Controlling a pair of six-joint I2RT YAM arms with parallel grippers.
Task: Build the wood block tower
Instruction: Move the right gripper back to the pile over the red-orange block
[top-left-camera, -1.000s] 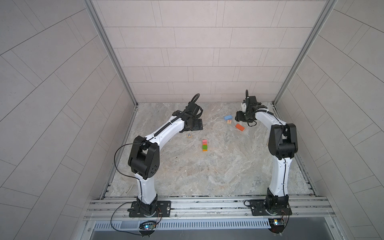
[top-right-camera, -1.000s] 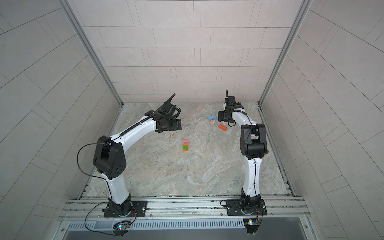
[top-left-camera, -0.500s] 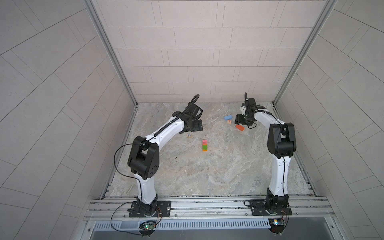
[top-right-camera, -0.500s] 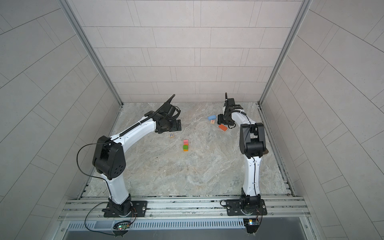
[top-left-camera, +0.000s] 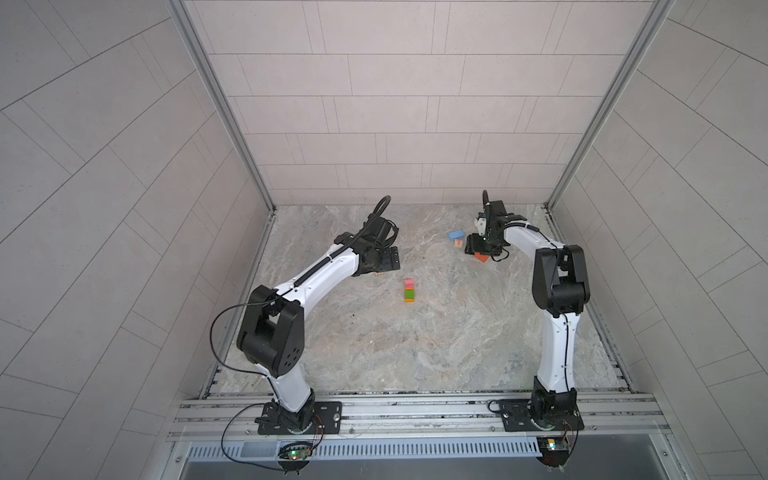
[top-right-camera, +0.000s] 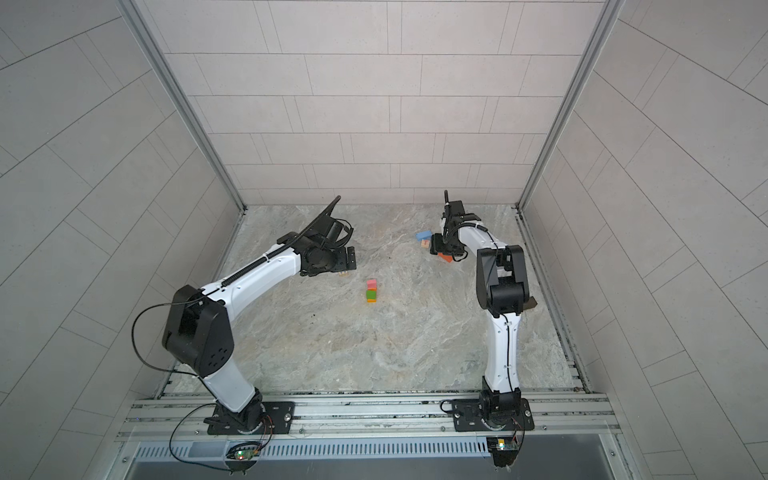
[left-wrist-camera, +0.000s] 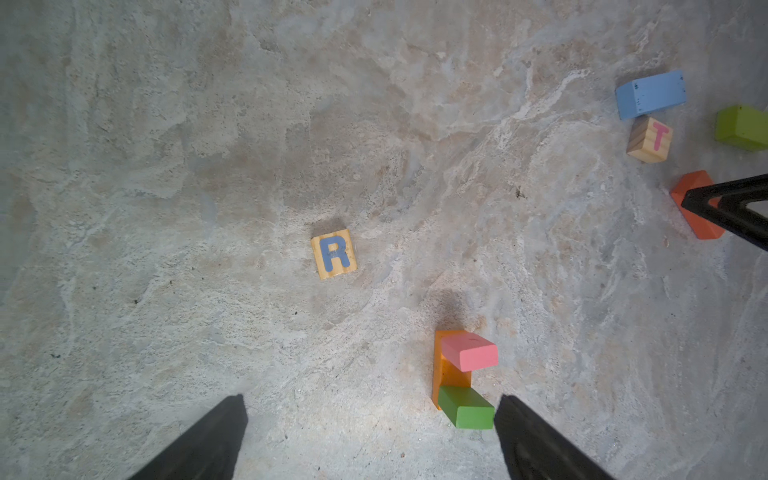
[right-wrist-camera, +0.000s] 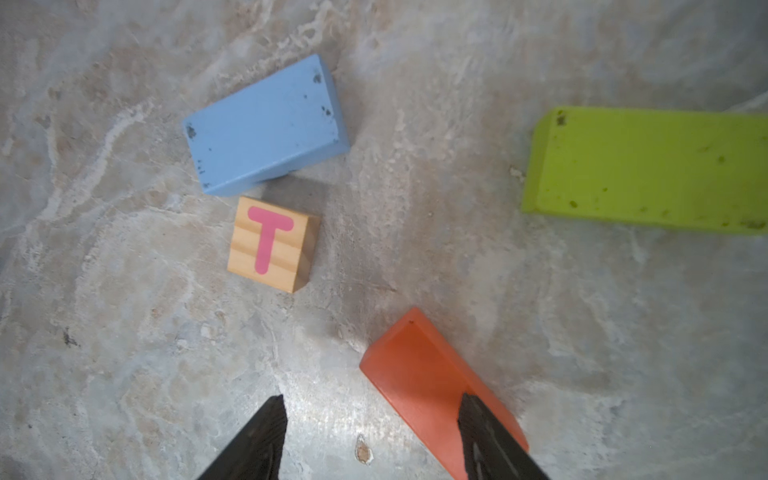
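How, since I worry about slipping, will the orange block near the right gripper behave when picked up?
Probably stiff: the orange block looks like solid painted wood. Lying flat on a broad face, it should slide rather than roll. Its smooth paint might slip.

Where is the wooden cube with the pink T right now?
In both top views the T cube sits at the back right of the floor, just in front of the blue block and left of the right gripper.

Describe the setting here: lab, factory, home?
Probably a lab robot cell: pale tiled enclosure walls, two white-and-black arms bolted to an aluminium rail, painted wooden toy blocks on the stone-patterned floor.
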